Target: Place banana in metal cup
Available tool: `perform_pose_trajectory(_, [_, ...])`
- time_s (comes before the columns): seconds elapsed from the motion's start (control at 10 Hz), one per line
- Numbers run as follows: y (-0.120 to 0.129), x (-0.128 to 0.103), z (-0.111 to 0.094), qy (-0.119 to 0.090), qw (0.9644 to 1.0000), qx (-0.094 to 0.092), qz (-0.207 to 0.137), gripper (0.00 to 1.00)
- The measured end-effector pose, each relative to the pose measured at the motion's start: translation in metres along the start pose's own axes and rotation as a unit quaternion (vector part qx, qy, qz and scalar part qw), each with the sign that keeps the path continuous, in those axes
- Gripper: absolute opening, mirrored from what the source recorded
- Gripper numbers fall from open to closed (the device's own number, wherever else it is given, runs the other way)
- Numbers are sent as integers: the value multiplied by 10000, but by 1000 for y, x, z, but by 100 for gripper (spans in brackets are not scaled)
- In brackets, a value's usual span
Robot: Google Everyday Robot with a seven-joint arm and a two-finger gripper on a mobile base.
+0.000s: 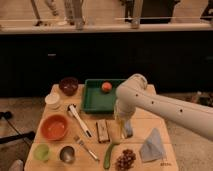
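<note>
Metal cup [67,153] sits upright at the table's front-left, just right of the light-green cup [41,151]. Well to its right, past the brown block [102,131], the gripper [120,120] hangs straight down over the banana [121,134]. Gripper state: can't tell, nor whether it touches the fruit.

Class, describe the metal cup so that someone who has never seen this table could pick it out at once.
On the wooden table, look at the near left corner, just in front of the orange bowl. The metal cup stands there between the light-green cup and the fork, well left of the gripper, which hangs by the brown block. It alone is shiny grey steel.
</note>
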Motion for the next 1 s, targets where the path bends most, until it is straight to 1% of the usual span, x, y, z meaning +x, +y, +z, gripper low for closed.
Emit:
perform_pose_trajectory(0.3, [-1,1,0,-7,10000,0,27,0])
perform_pose_trajectory(0.4, [-8,2,1,-40,10000,-2,70,0])
perform_pose_trajectory(0.6, [-31,6,2,-91,9999,2,105,0])
perform_pose_trajectory(0.8, [-66,11,4,-184,9998,21,56,0])
perform_pose_trajectory(1.0, [-85,12,5,-289,9996,44,-2,0])
